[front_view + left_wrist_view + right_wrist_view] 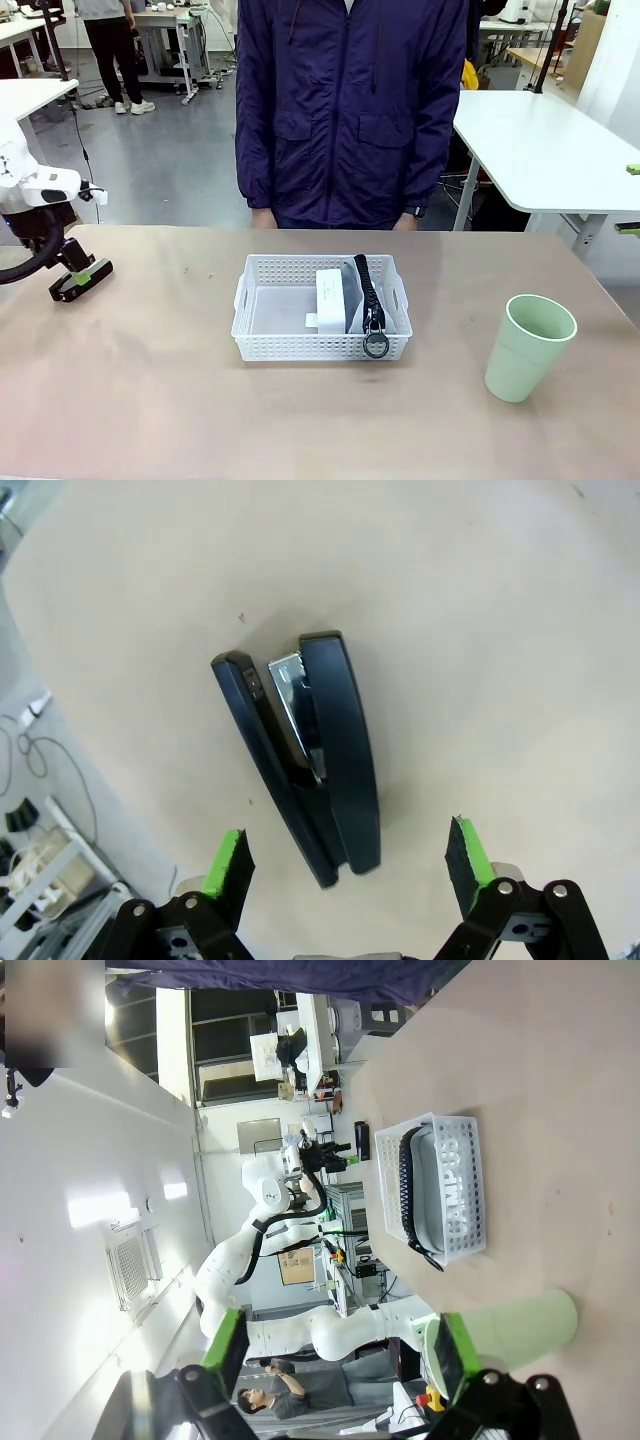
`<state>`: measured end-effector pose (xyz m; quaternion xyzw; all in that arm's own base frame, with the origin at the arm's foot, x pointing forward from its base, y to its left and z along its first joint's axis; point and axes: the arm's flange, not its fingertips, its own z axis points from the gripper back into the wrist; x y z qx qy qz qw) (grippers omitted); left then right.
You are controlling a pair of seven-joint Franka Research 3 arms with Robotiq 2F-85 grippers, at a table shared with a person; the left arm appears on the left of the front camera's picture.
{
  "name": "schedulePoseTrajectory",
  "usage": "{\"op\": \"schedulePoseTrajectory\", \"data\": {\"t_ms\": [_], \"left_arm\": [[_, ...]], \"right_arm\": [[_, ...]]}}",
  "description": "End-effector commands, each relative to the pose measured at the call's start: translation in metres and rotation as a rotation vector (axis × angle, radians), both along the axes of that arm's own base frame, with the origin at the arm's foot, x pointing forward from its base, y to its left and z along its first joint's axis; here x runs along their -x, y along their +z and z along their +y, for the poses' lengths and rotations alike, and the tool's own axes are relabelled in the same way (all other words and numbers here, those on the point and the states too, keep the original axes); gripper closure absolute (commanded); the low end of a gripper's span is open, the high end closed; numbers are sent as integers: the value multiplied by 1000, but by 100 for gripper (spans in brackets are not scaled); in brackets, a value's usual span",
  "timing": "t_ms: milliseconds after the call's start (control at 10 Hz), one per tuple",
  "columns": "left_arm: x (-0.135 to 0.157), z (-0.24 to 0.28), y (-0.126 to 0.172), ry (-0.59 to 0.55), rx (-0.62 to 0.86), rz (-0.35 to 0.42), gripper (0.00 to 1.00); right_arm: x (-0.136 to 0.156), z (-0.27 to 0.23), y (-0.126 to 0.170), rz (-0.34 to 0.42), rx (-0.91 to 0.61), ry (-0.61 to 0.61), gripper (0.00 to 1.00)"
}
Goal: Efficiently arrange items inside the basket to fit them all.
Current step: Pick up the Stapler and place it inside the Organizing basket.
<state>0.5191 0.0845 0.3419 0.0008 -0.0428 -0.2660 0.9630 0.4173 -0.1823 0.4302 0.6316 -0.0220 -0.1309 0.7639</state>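
Beige tabletop. Left gripper is hovering, fingers apart, over a black hinged stapler lying skewed, so the pinch is risking a slip. Right gripper is hanging spread wide. Beyond, a pale green tapered cup is standing outside the white perforated plastic basket, which is holding a grey zippered pouch and a small white box.

A pale brown tabletop spans the foreground, and beyond it lies a grey floor — smooth, faintly shiny. A white table stands to the right (a second white desk shows at left), with workbenches farther back. The right wrist view catches a white ceiling with a vent.
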Motion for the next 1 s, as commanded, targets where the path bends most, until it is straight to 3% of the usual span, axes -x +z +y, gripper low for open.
{"op": "schedulePoseTrajectory", "data": {"t_ms": [0,400,900], "left_arm": [[-13,9,-4,-15,25,29,0],[-32,16,-24,2,53,67,0],[-39,15,-27,18,59,49,0]], "right_arm": [[1,1,3,17,18,-2,0],[1,1,3,17,18,-2,0],[1,1,3,17,18,-2,0]]}}
